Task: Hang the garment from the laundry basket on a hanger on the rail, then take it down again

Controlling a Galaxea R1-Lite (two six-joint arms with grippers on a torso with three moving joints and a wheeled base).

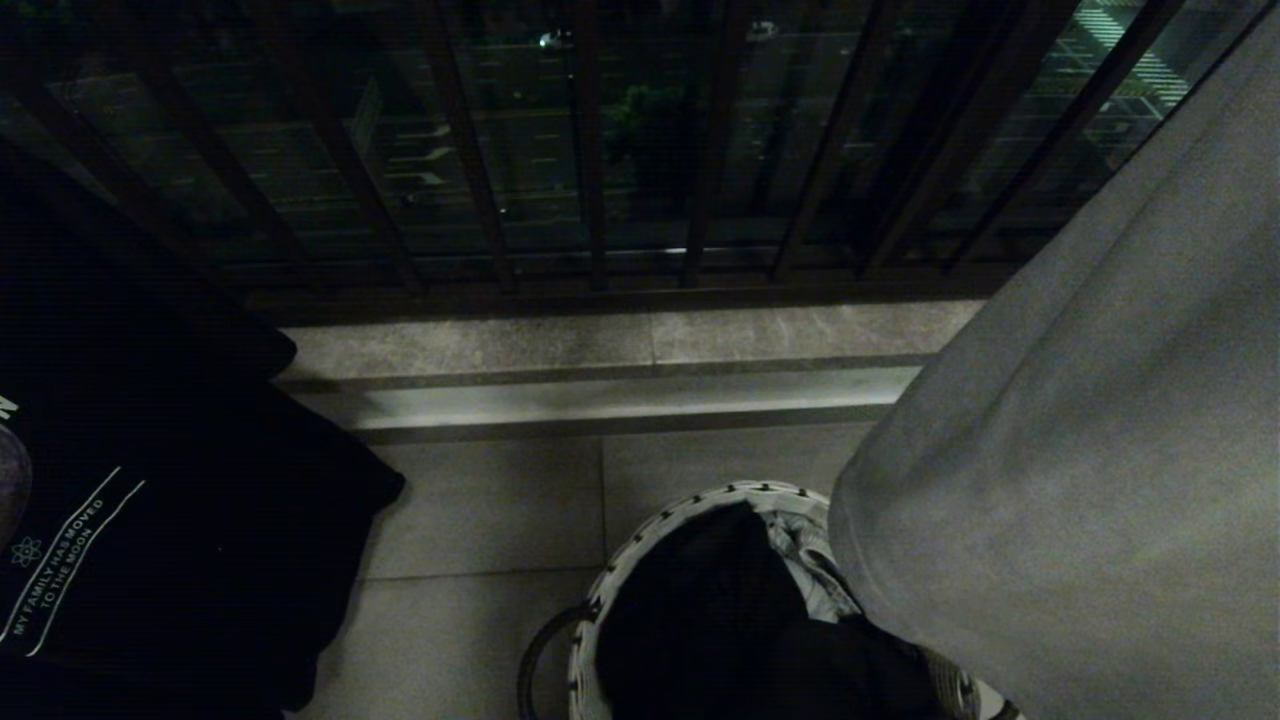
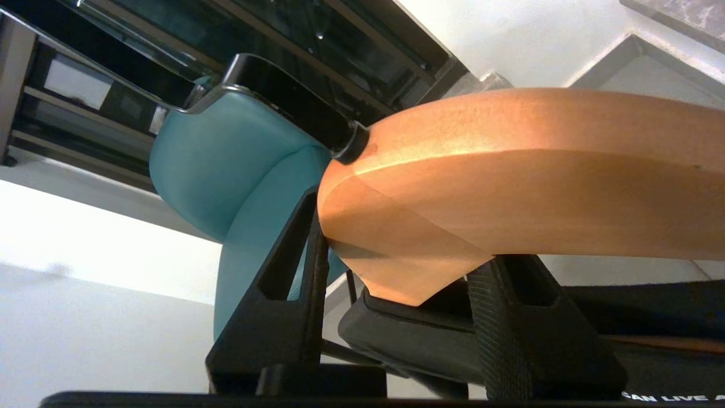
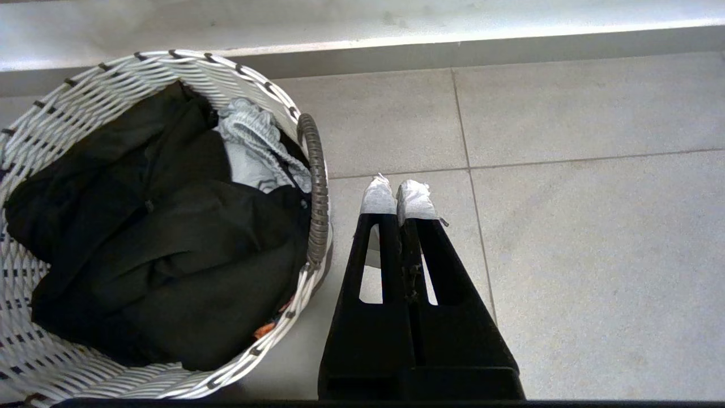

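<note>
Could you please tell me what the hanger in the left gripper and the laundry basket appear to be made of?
The hanger looks like smooth, lightly varnished wood: warm orange-brown with faint grain and a soft sheen. Its hook looks like dark metal. The left gripper has its fingers closed on it. The laundry basket seems to be woven white wicker or plastic rattan with dark flecks, matte, with a brown braided handle.

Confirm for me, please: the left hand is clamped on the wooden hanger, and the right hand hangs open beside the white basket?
Not quite. The right hand is shut, fingertips pressed together, as the right wrist view shows. The rest holds: it hangs beside the white basket, and the left hand clamps the wooden hanger.
</note>
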